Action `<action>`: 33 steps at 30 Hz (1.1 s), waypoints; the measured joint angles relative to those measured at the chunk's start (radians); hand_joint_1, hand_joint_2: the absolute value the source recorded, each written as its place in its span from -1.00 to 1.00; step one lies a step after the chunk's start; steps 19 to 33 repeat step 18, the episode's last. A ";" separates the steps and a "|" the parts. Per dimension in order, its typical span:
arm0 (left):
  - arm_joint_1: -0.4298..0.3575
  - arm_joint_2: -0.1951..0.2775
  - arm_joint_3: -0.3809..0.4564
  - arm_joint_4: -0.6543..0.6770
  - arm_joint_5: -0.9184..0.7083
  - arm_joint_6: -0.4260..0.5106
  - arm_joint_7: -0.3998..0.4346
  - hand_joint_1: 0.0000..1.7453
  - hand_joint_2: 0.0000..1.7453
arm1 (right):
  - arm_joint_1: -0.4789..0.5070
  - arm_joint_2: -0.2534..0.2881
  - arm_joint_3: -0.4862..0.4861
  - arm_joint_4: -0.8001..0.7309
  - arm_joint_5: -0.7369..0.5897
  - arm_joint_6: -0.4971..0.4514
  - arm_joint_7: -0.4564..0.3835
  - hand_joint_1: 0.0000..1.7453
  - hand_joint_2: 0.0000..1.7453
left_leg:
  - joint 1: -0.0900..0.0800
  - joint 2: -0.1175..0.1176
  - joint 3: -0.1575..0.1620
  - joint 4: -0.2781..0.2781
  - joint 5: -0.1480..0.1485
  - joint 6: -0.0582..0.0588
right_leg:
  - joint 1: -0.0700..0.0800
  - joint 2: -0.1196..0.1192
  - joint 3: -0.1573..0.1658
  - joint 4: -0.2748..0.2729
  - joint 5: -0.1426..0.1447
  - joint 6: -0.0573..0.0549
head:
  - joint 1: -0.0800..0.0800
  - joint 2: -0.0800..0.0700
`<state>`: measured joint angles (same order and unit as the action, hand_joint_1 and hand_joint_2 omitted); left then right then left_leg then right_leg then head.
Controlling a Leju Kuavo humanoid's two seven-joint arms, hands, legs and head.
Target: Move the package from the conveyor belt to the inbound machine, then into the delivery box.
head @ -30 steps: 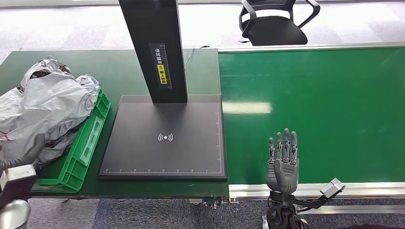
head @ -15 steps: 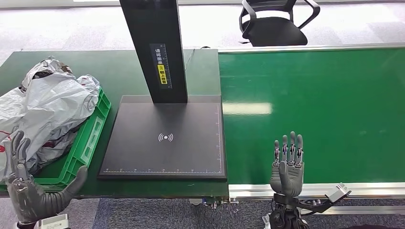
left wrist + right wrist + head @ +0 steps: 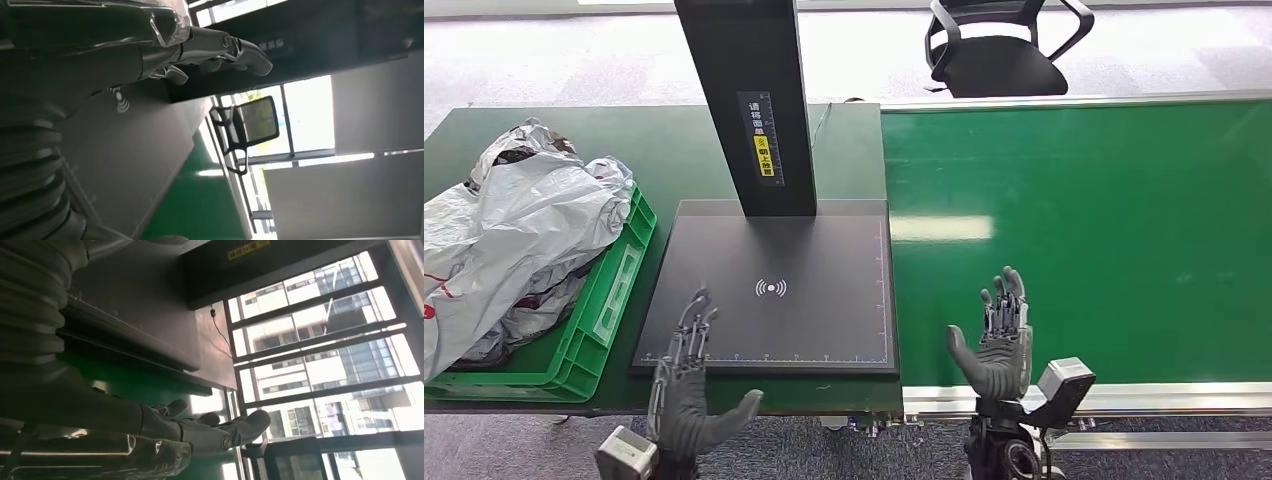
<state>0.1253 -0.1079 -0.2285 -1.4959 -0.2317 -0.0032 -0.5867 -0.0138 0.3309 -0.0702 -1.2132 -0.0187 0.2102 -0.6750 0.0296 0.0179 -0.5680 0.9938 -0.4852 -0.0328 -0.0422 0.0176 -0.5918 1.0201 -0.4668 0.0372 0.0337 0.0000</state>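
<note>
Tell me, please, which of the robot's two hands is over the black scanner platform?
The left hand: its fingers reach over the platform; the right hand is over the green belt.

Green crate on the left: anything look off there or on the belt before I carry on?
Yes. The grey plastic packages are heaped above the green crate and spill over its rim onto the table. The conveyor belt carries no package in this view. The left hand and right hand hold nothing.

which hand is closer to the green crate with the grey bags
Left. The left hand hangs open at the near edge of the black scanner plate, just right of the green crate. The right hand is open over the conveyor belt, beyond the plate.
</note>
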 joint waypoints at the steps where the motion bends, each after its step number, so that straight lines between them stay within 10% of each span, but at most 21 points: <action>1: -0.010 -0.016 -0.008 0.034 0.002 -0.007 -0.003 -1.00 1.00 | -0.003 0.004 0.021 0.003 0.017 -0.008 -0.001 -1.00 1.00 | 0.000 0.000 0.000 0.000 0.000 0.000 | 0.000 0.000 0.000 0.000 0.000 0.000 | 0.000 0.000; 33: -0.001 -0.078 -0.005 0.199 0.024 -0.052 0.001 -1.00 1.00 | -0.005 0.011 0.168 0.112 0.086 -0.052 -0.007 -1.00 1.00 | 0.000 -0.001 -0.001 0.000 0.000 0.000 | 0.000 0.000 -0.001 0.000 0.000 0.000 | 0.000 0.000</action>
